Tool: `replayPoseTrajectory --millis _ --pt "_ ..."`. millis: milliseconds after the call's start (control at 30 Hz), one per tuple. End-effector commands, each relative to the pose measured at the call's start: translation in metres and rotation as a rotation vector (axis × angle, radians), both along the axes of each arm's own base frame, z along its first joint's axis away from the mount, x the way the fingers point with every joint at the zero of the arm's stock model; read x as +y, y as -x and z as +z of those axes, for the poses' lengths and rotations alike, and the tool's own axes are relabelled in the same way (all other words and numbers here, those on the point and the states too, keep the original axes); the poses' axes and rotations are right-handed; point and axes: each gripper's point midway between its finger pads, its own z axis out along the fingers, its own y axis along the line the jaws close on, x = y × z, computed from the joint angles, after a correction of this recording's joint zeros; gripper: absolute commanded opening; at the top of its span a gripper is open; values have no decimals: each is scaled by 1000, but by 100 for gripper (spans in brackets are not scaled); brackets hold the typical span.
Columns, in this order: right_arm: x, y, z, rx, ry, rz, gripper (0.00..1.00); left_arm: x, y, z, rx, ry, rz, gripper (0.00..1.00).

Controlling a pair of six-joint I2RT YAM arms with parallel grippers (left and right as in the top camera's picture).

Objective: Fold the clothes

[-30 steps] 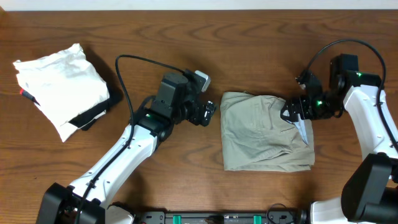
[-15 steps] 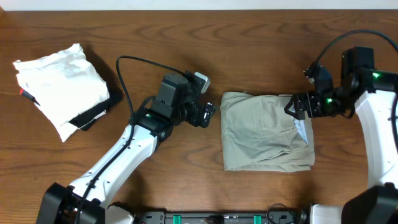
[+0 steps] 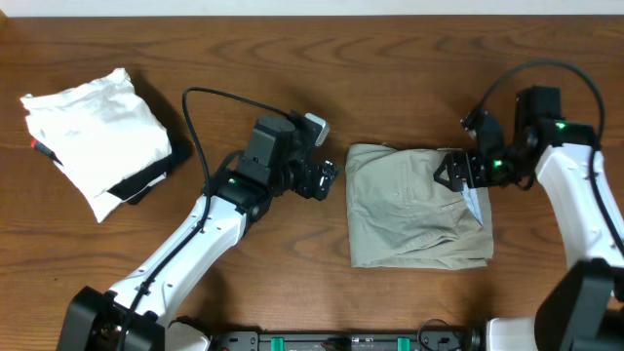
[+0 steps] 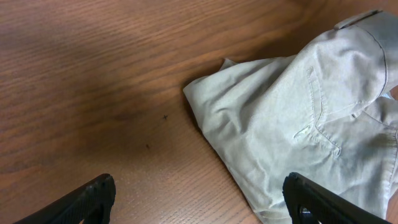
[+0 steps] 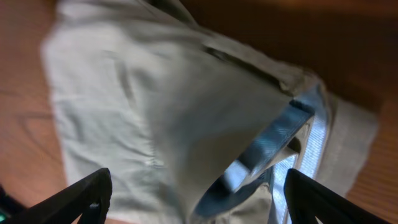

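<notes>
Overhead: back in over right edge of folded clothes [image 3: 414,210], right jaws wide, empty; left jaws equally wide, empty, idle; probably tidying final fold

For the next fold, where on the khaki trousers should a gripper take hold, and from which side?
Probably the waistband of the khaki trousers, where it gapes and shows its pale blue lining. That raised lip gives a free edge to pinch, while the rest lies flat. Come from the right with the open right gripper, which hovers over it.
</notes>
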Motion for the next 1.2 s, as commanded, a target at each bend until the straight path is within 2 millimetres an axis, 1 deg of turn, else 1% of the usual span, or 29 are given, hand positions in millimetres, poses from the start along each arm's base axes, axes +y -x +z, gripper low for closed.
replayPoseTrajectory --millis 0,100,133,233,300,333,367,433,500,600,667,733,833,967,1067,1167 --pt "-4 9 -30 109 22 -73 86 -1 -1 1 8 11 7 88" --pt "-2 11 -44 159 11 -84 84 -1 -2 1 8 11 7 88" --pt "-1 12 -48 172 6 -83 78 -1 -2 1 8 11 7 88" --pt "-3 11 -54 193 7 -107 40 -1 -1 1 8 11 7 88" --pt "-12 7 -54 186 41 -148 15 -1 -1 1 8 11 7 88" --pt "-22 5 -54 188 81 -204 8 -1 -1 1 8 11 7 88" --pt "-33 3 -52 191 122 -262 4 -1 -1 1 8 11 7 88" --pt "-56 -1 -44 188 194 -387 1 -1 -1 1 9 11 7 88" --pt "-73 -5 -34 169 221 -471 1 -1 -1 1 10 10 7 88" --pt "-85 -6 -30 156 226 -514 3 -1 -1 1 10 10 7 88" --pt "-90 -1 -35 187 232 -528 5 -1 -1 1 10 10 7 88" --pt "-94 6 -44 229 264 -552 9 -2 -1 1 12 12 3 88" --pt "-102 23 -63 320 332 -612 13 -8 5 3 26 40 -31 88" --pt "-104 42 -86 428 371 -659 16 -16 11 4 32 54 -62 88" --pt "-105 53 -95 490 398 -691 17 -20 12 5 26 57 -72 89" --pt "-104 53 -97 499 397 -687 17 -24 11 8 9 66 -81 89"
